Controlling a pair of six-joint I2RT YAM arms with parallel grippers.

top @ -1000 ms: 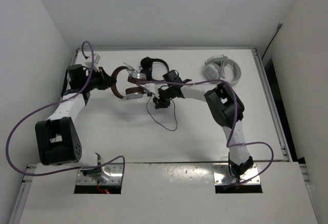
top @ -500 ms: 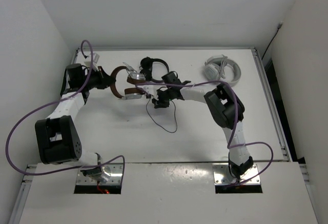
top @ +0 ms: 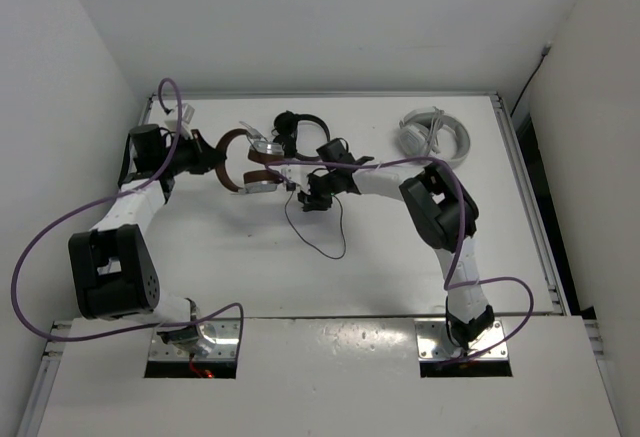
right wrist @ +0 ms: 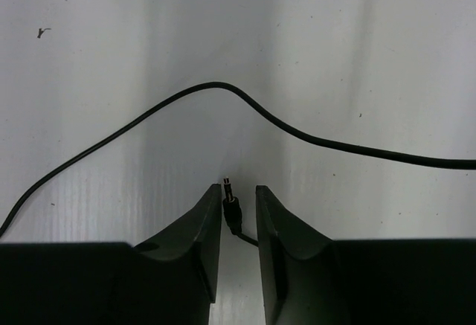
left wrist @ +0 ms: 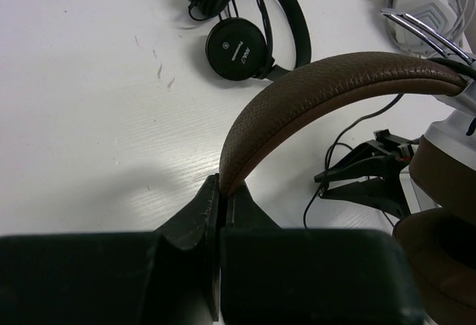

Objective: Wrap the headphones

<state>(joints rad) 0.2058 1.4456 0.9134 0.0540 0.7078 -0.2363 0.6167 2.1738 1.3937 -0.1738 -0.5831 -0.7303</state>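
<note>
The headphones (top: 240, 162) are held up over the back left of the table, with a brown headband (left wrist: 327, 87) and silver-and-brown earcups (top: 262, 183). My left gripper (left wrist: 222, 191) is shut on the middle of the headband; in the top view the left gripper (top: 207, 157) sits just left of the headphones. The thin black cable (top: 318, 242) loops over the table in front of them. My right gripper (right wrist: 239, 191) stands over the table with its jaws narrowly apart. The cable's jack plug (right wrist: 233, 210) sits between them against the left finger. A stretch of cable (right wrist: 297, 133) arcs beyond the fingertips.
All-black headphones (top: 298, 129) lie just behind the brown ones and show in the left wrist view (left wrist: 236, 42). White headphones (top: 435, 137) lie at the back right. White walls close in the table's left, back and right sides.
Almost nothing has moved. The right gripper's jaws have closed very slightly; the left gripper still holds the headband.
</note>
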